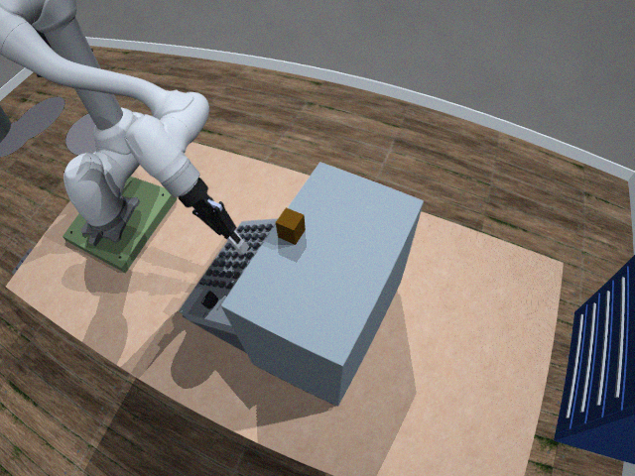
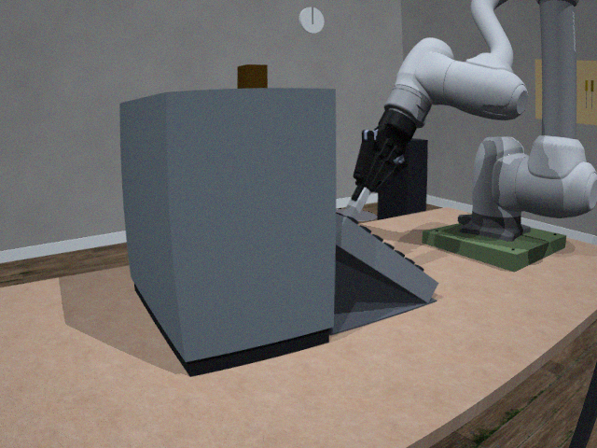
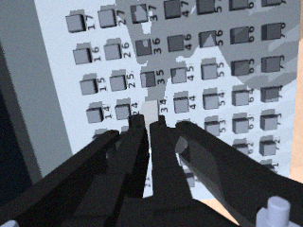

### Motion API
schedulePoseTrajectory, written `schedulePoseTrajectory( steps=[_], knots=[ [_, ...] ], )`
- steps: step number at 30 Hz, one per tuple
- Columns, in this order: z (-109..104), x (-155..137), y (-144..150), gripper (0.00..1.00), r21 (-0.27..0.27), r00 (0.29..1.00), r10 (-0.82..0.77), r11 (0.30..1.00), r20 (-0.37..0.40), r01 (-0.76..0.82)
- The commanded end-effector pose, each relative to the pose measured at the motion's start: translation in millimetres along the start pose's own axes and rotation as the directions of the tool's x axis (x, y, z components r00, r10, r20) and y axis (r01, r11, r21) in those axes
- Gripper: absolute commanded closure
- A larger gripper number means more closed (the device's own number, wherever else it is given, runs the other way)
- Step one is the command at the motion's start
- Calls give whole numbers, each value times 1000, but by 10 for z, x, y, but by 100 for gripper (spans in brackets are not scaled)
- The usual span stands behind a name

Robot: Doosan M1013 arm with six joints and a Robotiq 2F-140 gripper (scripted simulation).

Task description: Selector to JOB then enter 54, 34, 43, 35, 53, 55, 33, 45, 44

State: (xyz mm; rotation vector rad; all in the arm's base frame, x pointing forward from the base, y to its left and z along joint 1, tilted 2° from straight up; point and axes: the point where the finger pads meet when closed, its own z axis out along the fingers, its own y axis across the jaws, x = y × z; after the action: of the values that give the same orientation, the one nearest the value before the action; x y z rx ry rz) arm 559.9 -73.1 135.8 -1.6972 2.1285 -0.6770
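The machine's sloped keypad (image 1: pixel 229 259) (image 2: pixel 385 253) (image 3: pixel 57 61) carries rows of small grey keys with numbers printed beside them. None is lit. My gripper (image 1: pixel 236 241) (image 2: pixel 355 201) (image 3: pixel 151 113) is shut on a pale stick, and the stick's end is at key 34 (image 3: pixel 151 109), which is hidden under it. Key 35 (image 3: pixel 148 78) is just above it, key 44 (image 3: pixel 181 104) to its right, then key 54 (image 3: pixel 211 100). The black selector knob (image 1: pixel 208 298) sits at the keypad's lower end in the top view. I cannot tell its setting.
The grey machine body (image 1: pixel 327 277) (image 2: pixel 226 217) rises right behind the keypad, with a brown cube (image 1: pixel 290 225) (image 2: pixel 252 76) on top. The arm's green base plate (image 1: pixel 123 230) (image 2: pixel 496 243) is nearby. A blue cabinet (image 1: pixel 599 358) stands far right. A dark box (image 2: pixel 407 178) stands behind the gripper.
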Motion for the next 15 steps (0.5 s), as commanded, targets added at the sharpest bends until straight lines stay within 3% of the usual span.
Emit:
schedulePoseTrajectory(
  steps=[1, 15],
  knots=[
    [-40, 0, 1, 100, 0, 1000, 0, 1000, 0, 0],
    [-149, 0, 1, 100, 0, 1000, 0, 1000, 0, 0]
  ],
)
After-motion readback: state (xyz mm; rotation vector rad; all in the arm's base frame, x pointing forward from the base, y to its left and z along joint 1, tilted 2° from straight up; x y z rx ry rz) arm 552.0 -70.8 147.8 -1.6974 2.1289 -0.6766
